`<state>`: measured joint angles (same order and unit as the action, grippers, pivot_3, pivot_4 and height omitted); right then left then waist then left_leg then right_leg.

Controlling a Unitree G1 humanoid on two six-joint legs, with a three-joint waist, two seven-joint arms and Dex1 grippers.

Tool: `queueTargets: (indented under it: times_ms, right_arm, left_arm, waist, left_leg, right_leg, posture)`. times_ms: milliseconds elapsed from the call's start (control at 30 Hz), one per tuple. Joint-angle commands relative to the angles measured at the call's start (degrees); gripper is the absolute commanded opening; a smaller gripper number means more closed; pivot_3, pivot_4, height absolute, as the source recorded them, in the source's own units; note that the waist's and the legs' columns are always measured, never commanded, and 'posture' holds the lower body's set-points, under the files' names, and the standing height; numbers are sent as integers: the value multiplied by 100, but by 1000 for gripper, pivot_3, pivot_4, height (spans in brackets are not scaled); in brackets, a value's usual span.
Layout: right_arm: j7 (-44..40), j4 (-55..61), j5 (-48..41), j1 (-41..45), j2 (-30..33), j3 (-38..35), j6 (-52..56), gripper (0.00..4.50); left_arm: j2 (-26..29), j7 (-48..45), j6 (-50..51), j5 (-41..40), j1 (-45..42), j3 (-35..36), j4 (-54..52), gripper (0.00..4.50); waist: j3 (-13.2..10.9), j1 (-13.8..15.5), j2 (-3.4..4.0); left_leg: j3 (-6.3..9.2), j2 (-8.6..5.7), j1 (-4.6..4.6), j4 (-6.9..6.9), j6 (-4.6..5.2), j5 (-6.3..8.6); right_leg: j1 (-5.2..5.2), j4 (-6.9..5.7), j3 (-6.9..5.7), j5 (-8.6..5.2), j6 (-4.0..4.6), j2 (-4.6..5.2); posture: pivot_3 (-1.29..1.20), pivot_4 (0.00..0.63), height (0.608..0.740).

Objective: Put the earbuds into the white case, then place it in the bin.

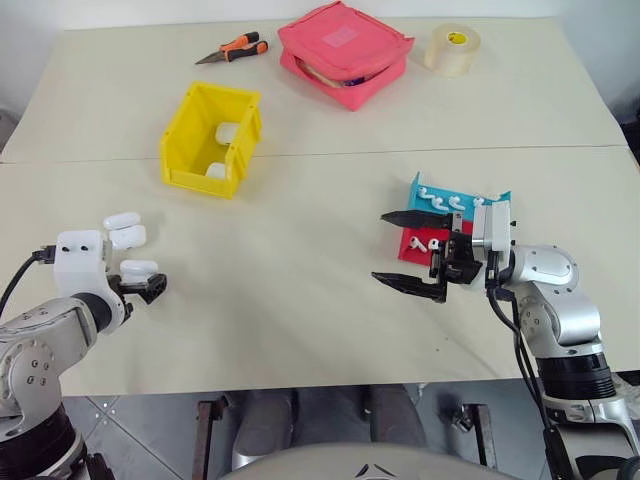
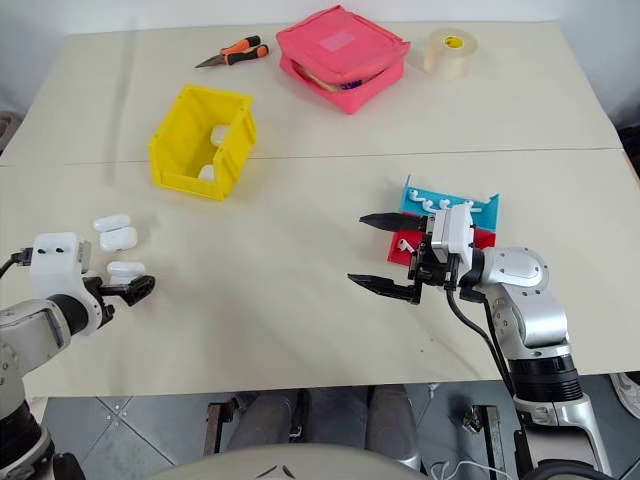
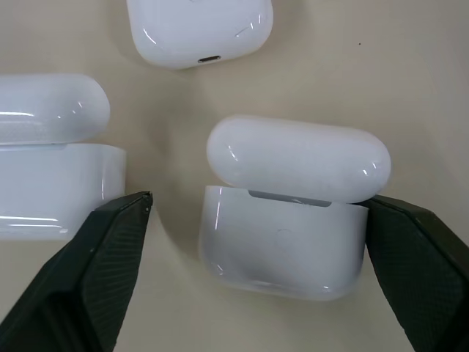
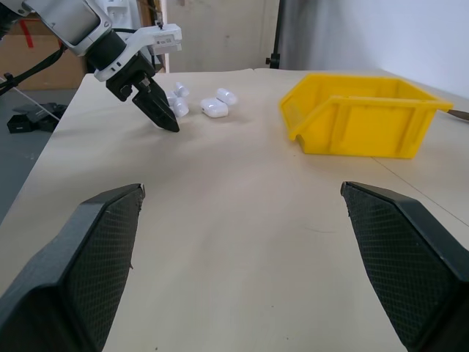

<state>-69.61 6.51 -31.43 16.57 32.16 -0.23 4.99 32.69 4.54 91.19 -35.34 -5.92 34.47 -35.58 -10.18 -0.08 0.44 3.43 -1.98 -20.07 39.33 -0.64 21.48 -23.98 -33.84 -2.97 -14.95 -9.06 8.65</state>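
1. The left gripper (image 3: 256,220) stood with its two black fingers spread wide, one on either side of a white case (image 3: 289,213) on the table (image 1: 300,280), clamping nothing.
2. That case's lid was ajar; a second open case (image 3: 51,169) lay just beside it and a third, open one (image 3: 198,29) near them.
3. The right gripper (image 1: 410,250) hung released and empty above the table, fingers wide apart, pointing toward the robot's left.
4. Just behind it lay the earbuds (image 1: 440,200), on the blue tray (image 1: 420,185) and the red tray (image 1: 412,245).
5. The yellow bin (image 1: 190,135) sat farther back, well apart from both grippers, with white cases inside.
6. Beyond lay a pink pouch (image 1: 345,50), a tape roll (image 1: 452,48) and orange-handled pliers (image 1: 235,48).
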Motion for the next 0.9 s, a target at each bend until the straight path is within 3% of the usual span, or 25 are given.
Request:
queueTargets:
  times_ms: [33, 267, 367, 467, 700, 800, 900]
  right_arm:
    - [-8, 183, -51, -35, 32, -96, -40, 4500]
    - [12, 211, -34, -57, 10, -72, -59, 4500]
    - [15, 190, -27, -55, 3, -81, -83, 4500]
    - [24, 195, -20, -81, -10, -79, -103, 4500]
    - [17, 88, 25, -84, -89, -66, -177, 4500]
    - [-14, -41, 36, -19, -55, -111, -194, 4500]
    - [-66, -145, 48, 46, 56, -192, -186, 4500]
  left_arm:
    - [77, 142, 131, -40, 168, 76, 23, 4474]
    - [165, 244, 131, -261, 277, 49, 113, 4474]
    - [271, 291, 131, -471, 389, 13, 151, 3868]
    - [367, 362, 131, -669, 505, 7, 140, 2971]
    - [262, -32, 37, -953, 212, 130, -131, 2901]
    - [78, -1035, -1298, -1186, 171, 1, -491, 2901]
    - [50, -2566, -3419, -746, 654, -402, -624, 2901]
  waist:
    - [1, -5, 1]
    - [1, -11, 2]
    - [1, -17, 3]
    - [3, -23, 5]
    - [5, -8, 8]
    - [3, 15, 4]
    - [3, -5, -4]
  left_leg:
    - [0, 0, 0, 0, 0, 0]
    - [-1, 2, 1, 0, 0, 0]
    - [-1, 2, 2, 0, 0, 0]
    - [-5, 4, 3, -3, -1, 1]
    - [-15, 6, 11, -9, -2, 1]
    - [-14, 2, 5, -5, -1, 1]
    - [-10, 4, -4, 1, -1, 1]
  right_leg:
    - [0, 0, 0, 0, 0, 0]
    - [-1, 0, 2, 0, 0, -2]
    - [-1, 0, 2, 0, 0, -2]
    - [-3, -1, 5, -1, 1, -2]
    - [-3, -2, 14, -1, 3, -5]
    - [-3, -1, 12, -1, 3, -1]
    - [-5, 3, 6, -1, 3, -1]
  posture:
    - [0, 150, 740]
    - [0, 150, 740]
    - [0, 150, 740]
    - [0, 150, 740]
    - [0, 150, 740]
    - [0, 150, 740]
    - [0, 150, 740]
